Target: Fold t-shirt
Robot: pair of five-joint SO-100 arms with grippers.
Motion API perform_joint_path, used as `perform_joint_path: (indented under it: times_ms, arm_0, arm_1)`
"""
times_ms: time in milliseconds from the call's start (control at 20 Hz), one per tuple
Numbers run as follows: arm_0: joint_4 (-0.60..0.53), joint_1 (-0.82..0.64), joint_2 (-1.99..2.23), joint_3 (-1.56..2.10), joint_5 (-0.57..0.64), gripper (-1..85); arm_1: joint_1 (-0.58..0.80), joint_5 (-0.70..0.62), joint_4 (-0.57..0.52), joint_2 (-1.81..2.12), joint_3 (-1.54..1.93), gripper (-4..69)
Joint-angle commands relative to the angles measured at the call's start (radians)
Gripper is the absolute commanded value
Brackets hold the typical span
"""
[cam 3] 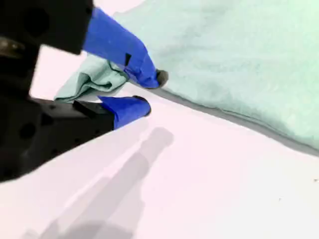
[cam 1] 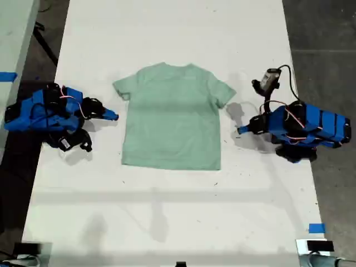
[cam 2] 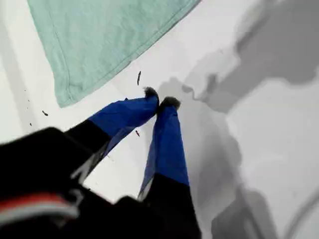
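The t-shirt lies flat, unprinted. Beside it, my first gripper is closed and empty; my second gripper, slightly parted, seemingly holds nothing.

No legible text, label, brand, number or sign found on the t-shirt, either arm, or the white table.

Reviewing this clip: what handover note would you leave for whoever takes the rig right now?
My first gripper: shut, empty, over bare table beside a t-shirt corner.
My second gripper: open, at a sleeve, not clamped on it.
T-shirt: flat, spread out mid-table between the arms.
Done: nothing folded.
Left: all folds.
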Motion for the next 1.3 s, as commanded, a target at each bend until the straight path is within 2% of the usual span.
perform_joint_path:
  times_ms: [0,600,650,700,850,900,1100,1250]
  arm_0:
    - [-0.002,0.009,0.000,-0.008,-0.006,0.0]
    - [0.003,0.008,0.000,-0.009,-0.009,0.1]
    - [0.008,-0.009,0.000,-0.009,-0.071,4.1]
    - [0.018,0.005,0.000,-0.008,-0.215,9.9]
    - [-0.011,0.083,0.000,-0.058,-0.319,0.5]
    - [-0.020,0.089,0.000,-0.064,-0.341,0.1]
    - [-0.011,0.037,-0.132,-0.190,-0.328,0.0]
    - [-0.035,-0.061,-0.486,-0.443,-0.238,0.0]
  arm_1:
    - [0.032,0.917,-0.041,0.009,0.002,0.7]
    - [0.017,0.927,-0.040,0.009,0.002,0.7]
    - [0.009,0.907,-0.040,0.009,0.002,0.7]
    - [0.006,0.822,-0.040,0.009,0.002,0.6]
    - [-0.023,0.804,-0.037,0.009,-0.061,-0.3]
    - [-0.029,0.796,-0.043,0.009,-0.084,-0.3]
    - [-0.005,0.715,-0.077,-0.202,-0.272,-0.3]
    - [0.072,0.577,-0.115,-0.572,-0.560,-0.3]
